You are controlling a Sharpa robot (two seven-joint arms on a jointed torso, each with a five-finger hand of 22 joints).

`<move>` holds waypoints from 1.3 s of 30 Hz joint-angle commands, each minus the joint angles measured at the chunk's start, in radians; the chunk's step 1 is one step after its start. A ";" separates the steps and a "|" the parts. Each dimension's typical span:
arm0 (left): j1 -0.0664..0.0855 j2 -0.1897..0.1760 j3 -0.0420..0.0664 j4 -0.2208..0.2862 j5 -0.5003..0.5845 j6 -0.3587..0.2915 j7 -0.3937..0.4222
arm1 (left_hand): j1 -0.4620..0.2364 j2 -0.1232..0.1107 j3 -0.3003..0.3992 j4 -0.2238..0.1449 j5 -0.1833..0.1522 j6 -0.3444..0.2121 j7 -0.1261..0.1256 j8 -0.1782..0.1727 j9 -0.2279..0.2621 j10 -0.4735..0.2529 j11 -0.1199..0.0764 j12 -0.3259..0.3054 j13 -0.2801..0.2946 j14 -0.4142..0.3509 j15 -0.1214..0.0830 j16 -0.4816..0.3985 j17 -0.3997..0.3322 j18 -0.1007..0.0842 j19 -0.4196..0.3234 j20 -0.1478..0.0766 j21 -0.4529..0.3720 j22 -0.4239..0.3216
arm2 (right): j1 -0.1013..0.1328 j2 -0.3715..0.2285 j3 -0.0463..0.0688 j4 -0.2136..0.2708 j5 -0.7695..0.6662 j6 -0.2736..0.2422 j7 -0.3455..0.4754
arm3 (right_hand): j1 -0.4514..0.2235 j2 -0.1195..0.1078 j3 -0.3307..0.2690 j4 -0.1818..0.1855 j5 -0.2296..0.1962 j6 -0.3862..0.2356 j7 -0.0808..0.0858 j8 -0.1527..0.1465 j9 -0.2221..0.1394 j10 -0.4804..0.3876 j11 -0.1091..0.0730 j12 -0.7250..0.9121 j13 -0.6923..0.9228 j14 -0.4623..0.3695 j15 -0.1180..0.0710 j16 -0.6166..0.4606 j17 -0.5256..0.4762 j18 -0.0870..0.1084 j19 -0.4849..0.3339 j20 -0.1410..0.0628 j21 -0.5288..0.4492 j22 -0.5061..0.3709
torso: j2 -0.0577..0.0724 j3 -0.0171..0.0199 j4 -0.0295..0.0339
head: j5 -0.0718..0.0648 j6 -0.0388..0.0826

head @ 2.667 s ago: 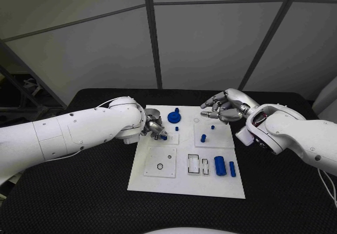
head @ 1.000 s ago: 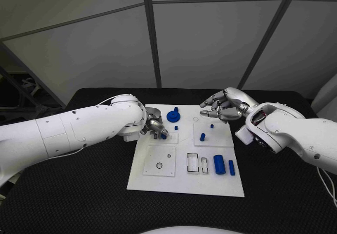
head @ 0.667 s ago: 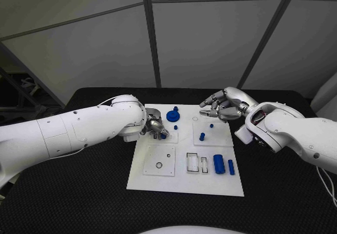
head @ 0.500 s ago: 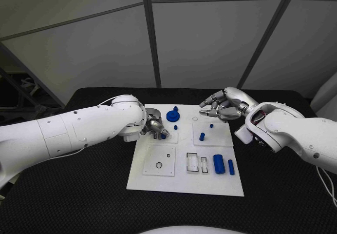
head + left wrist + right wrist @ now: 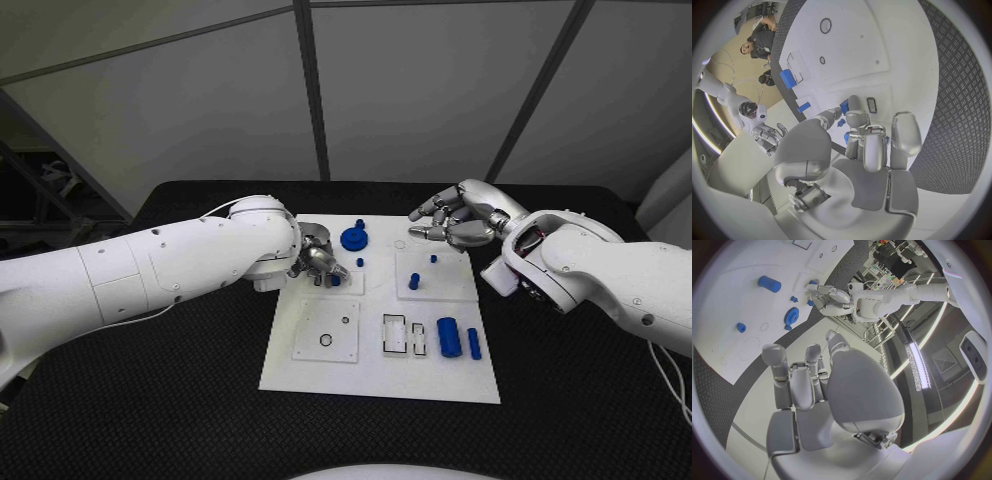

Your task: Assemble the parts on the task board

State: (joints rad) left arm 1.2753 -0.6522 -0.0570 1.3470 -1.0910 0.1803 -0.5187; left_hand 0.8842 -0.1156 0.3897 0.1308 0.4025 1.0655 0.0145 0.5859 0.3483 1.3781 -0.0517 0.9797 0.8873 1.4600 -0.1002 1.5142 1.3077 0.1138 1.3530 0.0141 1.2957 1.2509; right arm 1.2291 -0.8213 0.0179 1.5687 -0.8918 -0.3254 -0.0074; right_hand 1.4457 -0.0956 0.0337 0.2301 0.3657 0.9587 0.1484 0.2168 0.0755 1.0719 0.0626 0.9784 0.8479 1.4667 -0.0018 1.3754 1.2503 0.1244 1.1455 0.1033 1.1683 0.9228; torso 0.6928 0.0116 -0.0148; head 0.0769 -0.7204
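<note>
The left hand (image 5: 317, 262) pinched a small blue peg (image 5: 335, 279) low over the board's (image 5: 381, 375) far-left corner. The peg looked light, rigid and slick, best taken by its sides. The right hand (image 5: 459, 225) hovered empty, fingers spread.

Parts (image 5: 451, 339) on task board (image 5: 378, 378)

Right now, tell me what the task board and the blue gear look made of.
Task board: probably rigid plastic, matte white; flat, even surface with crisp cut-outs. Blue gear: likely moulded or printed plastic, uniform saturated blue, dull sheen. Neither can be confirmed by look alone.
</note>
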 commanded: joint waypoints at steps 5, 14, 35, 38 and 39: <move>0.000 0.003 0.000 0.000 -0.002 -0.009 -0.006 | -0.003 0.005 -0.076 0.032 -0.007 0.014 -0.001 0.001 -0.011 0.009 -0.002 0.011 0.007 0.088 -0.003 0.004 0.175 -0.030 0.012 -0.004 0.007 0.009 | 0.002 -0.001 0.001 0.002 -0.002 0.005 0.003 | -0.010 -0.002 -0.004 0.005 0.006 -0.004 0.001 0.005 -0.001 0.003 0.002 0.000 -0.001 0.013 -0.005 -0.007 -0.001 0.010 -0.004 0.002 -0.006 -0.001 | 0.000 0.0002 -0.0003 | -0.001 0.002; 0.000 -0.009 0.001 0.010 -0.002 -0.017 -0.007 | 0.028 0.010 -0.132 0.047 -0.023 0.010 0.000 0.000 -0.022 0.005 -0.002 0.005 -0.001 0.087 -0.004 0.003 0.175 -0.028 0.010 -0.005 0.000 0.008 | 0.002 -0.002 0.001 0.002 -0.002 0.006 0.003 | -0.012 -0.002 -0.005 0.006 0.007 -0.004 0.001 0.005 -0.002 0.003 0.002 0.000 -0.001 0.013 -0.005 -0.007 -0.002 0.010 -0.004 0.002 -0.007 -0.002 | 0.000 -0.0005 0.0010 | -0.002 0.002; 0.003 -0.053 0.070 0.043 0.015 -0.056 -0.007 | 0.071 0.004 -0.188 0.057 -0.020 -0.018 0.010 -0.001 -0.030 -0.030 0.007 -0.042 -0.056 0.087 0.002 0.002 0.173 -0.022 -0.004 0.000 -0.025 -0.012 | 0.002 -0.002 0.001 -0.008 -0.002 0.006 0.003 | -0.013 -0.002 -0.005 0.007 0.008 -0.005 0.001 0.005 -0.002 0.003 0.002 0.000 -0.001 0.013 -0.005 -0.007 -0.002 0.010 -0.003 0.002 -0.007 -0.001 | 0.000 0.0000 0.0006 | -0.001 0.006; 0.004 -0.063 0.085 0.037 0.029 -0.057 -0.007 | 0.081 0.001 -0.201 0.060 -0.019 -0.027 0.013 -0.004 -0.034 -0.040 0.010 -0.057 -0.074 0.087 0.004 0.001 0.172 -0.021 -0.009 0.002 -0.032 -0.017 | 0.002 -0.002 0.001 -0.009 -0.002 0.006 0.003 | -0.013 -0.002 -0.005 0.007 0.008 -0.005 0.001 0.005 -0.002 0.003 0.002 0.000 -0.001 0.013 -0.005 -0.007 -0.002 0.010 -0.003 0.002 -0.007 -0.001 | 0.000 -0.0004 0.0010 | -0.002 0.008; 0.004 -0.065 0.088 0.034 0.034 -0.054 -0.007 | 0.087 -0.001 -0.206 0.059 -0.018 -0.042 0.019 -0.013 -0.039 -0.047 0.014 -0.067 -0.084 0.086 0.007 0.001 0.171 -0.020 -0.012 0.003 -0.037 -0.022 | 0.002 -0.002 0.001 -0.010 -0.002 0.006 0.003 | -0.013 -0.002 -0.005 0.007 0.008 -0.005 0.001 0.005 -0.002 0.003 0.002 0.000 -0.001 0.013 -0.005 -0.007 -0.002 0.010 -0.003 0.002 -0.007 -0.001 | 0.000 -0.0005 0.0012 | -0.001 0.008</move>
State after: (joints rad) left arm 1.2778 -0.7159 0.0306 1.3831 -1.0793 0.1414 -0.5207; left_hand 0.9673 -0.1168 0.1867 0.1903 0.3829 1.0262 0.0338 0.5762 0.3105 1.3344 -0.0368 0.9159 0.8056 1.4674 -0.0999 1.5142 1.3077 0.1204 1.3464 0.0204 1.2602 1.2297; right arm 1.2290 -0.8232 0.0179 1.5588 -0.8919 -0.3243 -0.0086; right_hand 1.4420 -0.0997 0.0304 0.2334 0.3691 0.9587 0.1484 0.2168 0.0751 1.0719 0.0626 0.9784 0.8473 1.4667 -0.0019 1.3707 1.2490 0.1244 1.1455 0.1033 1.1639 0.9217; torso 0.6927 0.0110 -0.0139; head 0.0757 -0.7127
